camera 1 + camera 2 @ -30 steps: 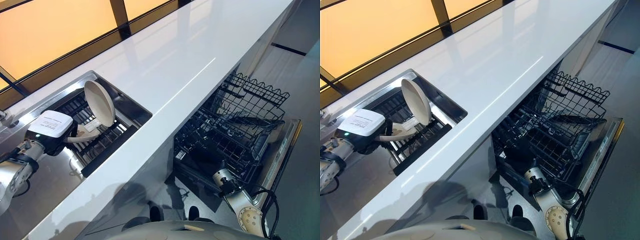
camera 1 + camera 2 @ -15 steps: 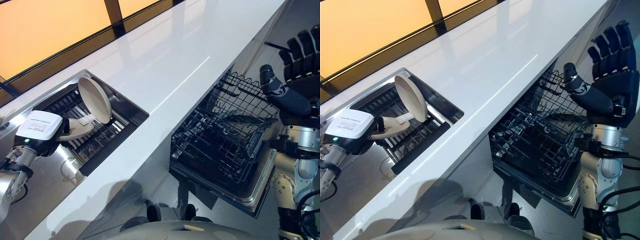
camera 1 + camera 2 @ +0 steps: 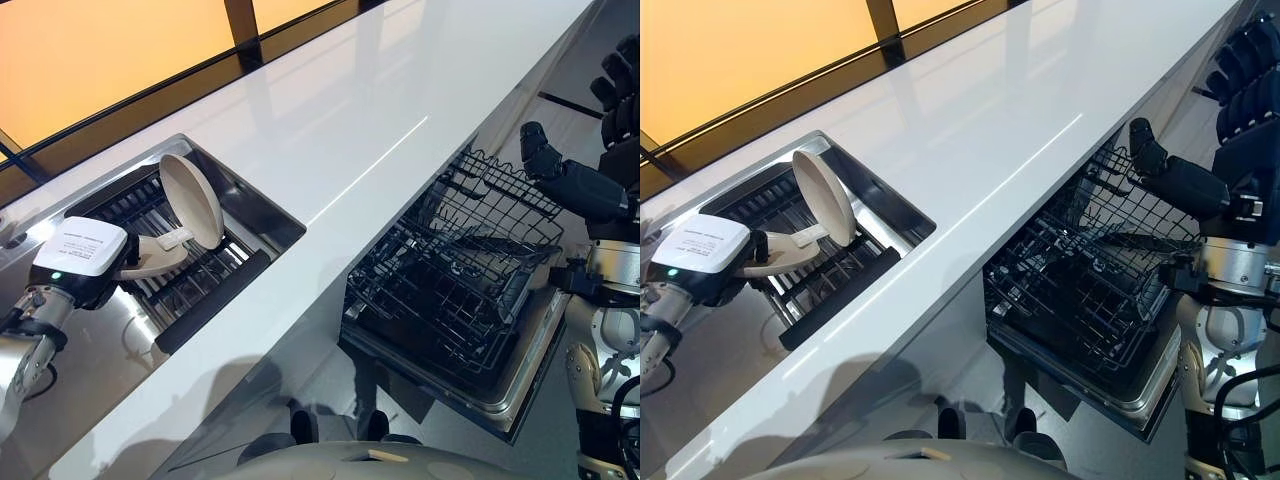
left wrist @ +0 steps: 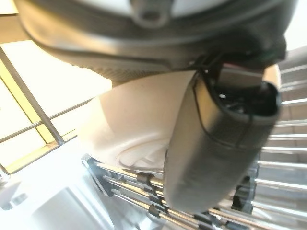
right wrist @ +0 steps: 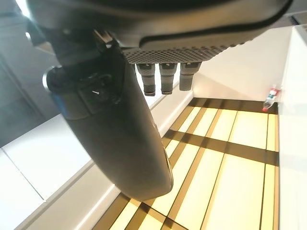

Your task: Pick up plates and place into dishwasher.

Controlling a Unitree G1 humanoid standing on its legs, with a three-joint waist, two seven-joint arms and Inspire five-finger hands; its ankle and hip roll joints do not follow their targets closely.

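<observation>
here the plate (image 3: 192,200) stands on edge over the sink (image 3: 262,200) rack (image 3: 190,290), pinched by the left hand (image 3: 150,262): the black thumb lies against its near face, and the wrist view shows the pale plate just past the thumb, with the rack wires beyond. the right hand (image 3: 1240,120) is raised well apart from the plate, over the far side of the dishwasher (image 3: 520,370), its fingers straight and spread, holding nothing. the black basket (image 3: 450,280) sits pulled out over the lowered door, below that hand. a long glossy white counter (image 3: 380,110) runs between the two hands, with the steel sink sunk into it by the left hand and a dark-framed window (image 3: 100,50) glowing orange behind. compared with half a second ago the right hand sits a little further toward the view's right edge, the left hand keeps its pinch, and the plate has barely shifted.
</observation>
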